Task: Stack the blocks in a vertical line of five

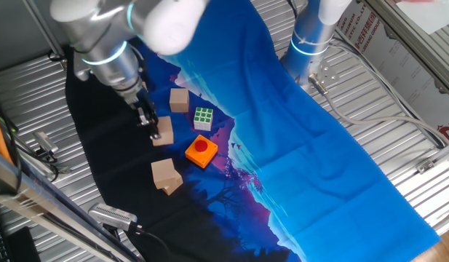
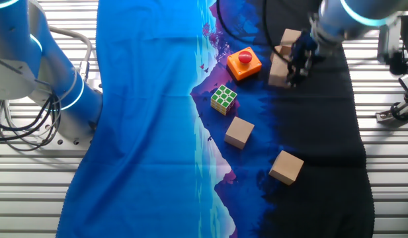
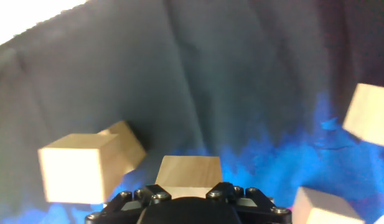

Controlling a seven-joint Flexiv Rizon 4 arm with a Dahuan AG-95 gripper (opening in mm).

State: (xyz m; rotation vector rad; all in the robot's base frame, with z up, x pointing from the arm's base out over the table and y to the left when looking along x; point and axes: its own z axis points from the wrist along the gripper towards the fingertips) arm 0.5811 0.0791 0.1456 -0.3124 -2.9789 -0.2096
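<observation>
Tan wooden block (image 1: 164,131) below the open gripper (image 1: 149,124) jaws on the black cloth (image 1: 100,156), orange button block (image 1: 201,151) just beside, puzzle cube (image 1: 203,117) and another block (image 1: 179,100) beyond, two touching blocks (image 1: 166,175) nearer the camera

ribbed metal table (image 1: 370,145) under a draped cloth (image 1: 319,131), black on one side, bright blue on the other with a purple-blue printed scene between. on the cloth: wooden blocks, one (image 1: 179,100) near the green-and-white puzzle cube (image 1: 203,118), one (image 1: 163,132) beside the flat orange block with red button (image 1: 201,151), and two stacked (image 1: 166,175) on the black part
</observation>
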